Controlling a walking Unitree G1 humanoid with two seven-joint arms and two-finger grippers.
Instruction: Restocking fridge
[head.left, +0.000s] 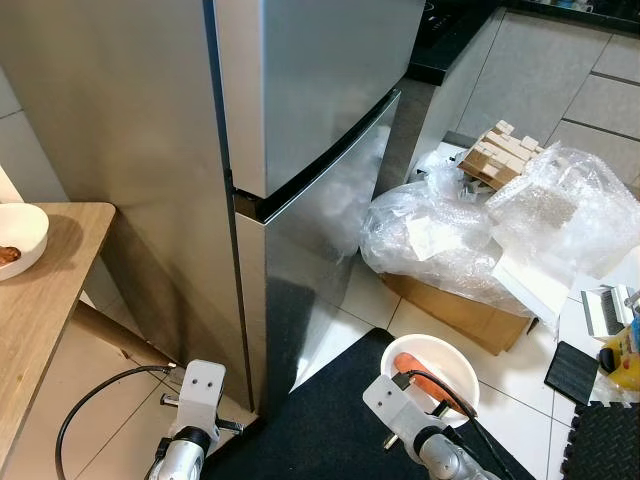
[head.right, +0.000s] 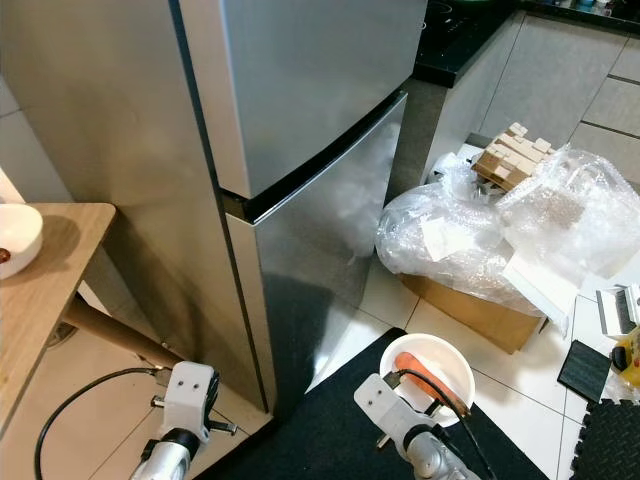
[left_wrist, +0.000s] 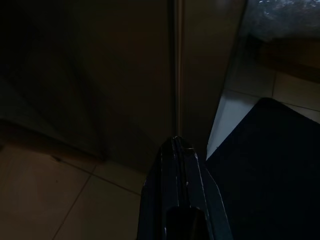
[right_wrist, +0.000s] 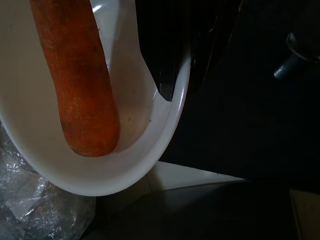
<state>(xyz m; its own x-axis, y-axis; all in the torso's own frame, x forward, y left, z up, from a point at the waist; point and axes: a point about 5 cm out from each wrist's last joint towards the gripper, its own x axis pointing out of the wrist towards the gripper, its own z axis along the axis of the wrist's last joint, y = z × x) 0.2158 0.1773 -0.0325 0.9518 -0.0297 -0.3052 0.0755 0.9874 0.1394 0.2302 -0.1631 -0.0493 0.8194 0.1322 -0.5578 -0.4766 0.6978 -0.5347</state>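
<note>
Head views: closed two-door stainless-steel fridge (head.left: 300, 150), with a wooden table (head.left: 45, 290) at the robot's left carrying a second white bowl (head.left: 15, 238). Right wrist view: the right tool (right_wrist: 182, 75) clamps the rim of a round white bowl (right_wrist: 125, 170) — inside lies a long orange carrot (right_wrist: 80, 75). Left wrist view: the left tool (left_wrist: 179, 150), fingers pressed together, points at the fridge's base beside a black floor mat (left_wrist: 270, 170).

Head views are bright and sharp with soft shadows; wrist views are dim and murky.
</note>
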